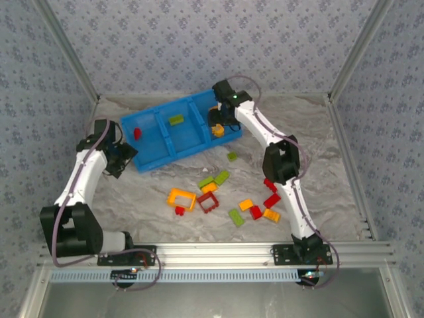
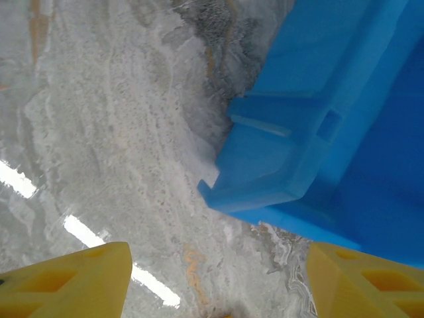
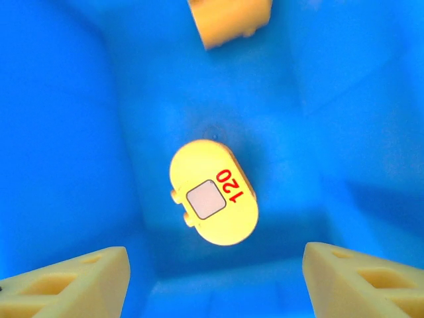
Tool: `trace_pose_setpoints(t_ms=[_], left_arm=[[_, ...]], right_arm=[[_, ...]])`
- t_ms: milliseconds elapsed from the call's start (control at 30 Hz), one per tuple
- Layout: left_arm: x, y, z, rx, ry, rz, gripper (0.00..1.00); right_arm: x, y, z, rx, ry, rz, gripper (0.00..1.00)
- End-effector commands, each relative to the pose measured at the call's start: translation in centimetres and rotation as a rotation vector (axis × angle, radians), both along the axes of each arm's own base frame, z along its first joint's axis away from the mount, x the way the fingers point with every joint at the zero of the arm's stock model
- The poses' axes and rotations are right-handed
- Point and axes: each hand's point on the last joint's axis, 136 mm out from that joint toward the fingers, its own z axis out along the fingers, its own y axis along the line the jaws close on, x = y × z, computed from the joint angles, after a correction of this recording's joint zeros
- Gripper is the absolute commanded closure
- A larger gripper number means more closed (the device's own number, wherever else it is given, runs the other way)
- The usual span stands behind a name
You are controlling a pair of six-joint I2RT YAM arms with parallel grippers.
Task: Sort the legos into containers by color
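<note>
The blue bin (image 1: 154, 154) lies slantwise at the table's back, with three containers side by side. A red lego (image 1: 137, 133) is in the left one and a green lego (image 1: 175, 120) in the middle one. My right gripper (image 1: 217, 124) hangs over the right one. In its wrist view it (image 3: 215, 285) is open, and a yellow rounded lego marked 120 (image 3: 213, 202) lies free below it, near another orange-yellow lego (image 3: 228, 23). My left gripper (image 2: 218, 291) is open and empty beside the bin's outer corner (image 2: 291, 165).
Several loose legos are scattered mid-table: an orange frame (image 1: 181, 197), a red frame (image 1: 207, 202), green bricks (image 1: 222, 177) (image 1: 236, 217) (image 1: 232, 156), and red and orange bricks by the right arm (image 1: 270, 185) (image 1: 271, 214). Metal frame posts and patterned walls bound the table.
</note>
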Motion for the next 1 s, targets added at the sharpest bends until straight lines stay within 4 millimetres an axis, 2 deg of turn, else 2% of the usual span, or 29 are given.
trace_pose_setpoints(t_ms=[0, 100, 167, 267, 400, 633, 733, 833, 967], left_arm=[[2.0, 0.1, 1.4, 0.010, -0.057, -0.045, 0.29], [2.9, 0.4, 1.5, 0.025, -0.055, -0.060, 0.29], [3.5, 0.5, 1.7, 0.031, -0.056, -0.074, 0.29], [4.1, 0.5, 1.7, 0.034, -0.050, -0.085, 0.29], [4.6, 0.4, 1.4, 0.026, -0.046, -0.090, 0.30], [4.9, 0.3, 0.4, 0.028, -0.015, -0.115, 0.30], [4.9, 0.3, 0.0, 0.027, -0.005, -0.122, 0.30], [5.2, 0.3, 0.0, 0.026, -0.014, -0.125, 0.30], [5.6, 0.1, 0.0, 0.022, -0.017, -0.142, 0.31]], right_arm=[[0.7, -3.3, 7.1, 0.025, -0.128, -0.071, 0.28], [1.7, -5.3, 6.0, 0.023, -0.110, -0.102, 0.28], [2.5, -5.6, 5.5, 0.038, -0.105, -0.085, 0.27], [3.3, -5.5, 3.7, 0.035, -0.066, -0.056, 0.26], [3.8, -5.5, 1.0, 0.040, -0.014, -0.057, 0.38], [4.0, -5.3, -0.1, 0.058, 0.000, -0.088, 0.43], [3.8, -6.0, -1.0, 0.033, 0.024, -0.110, 0.56], [3.4, -7.1, -1.8, -0.012, 0.047, -0.137, 0.75], [2.9, -8.9, -1.8, -0.082, 0.046, -0.163, 0.87]])
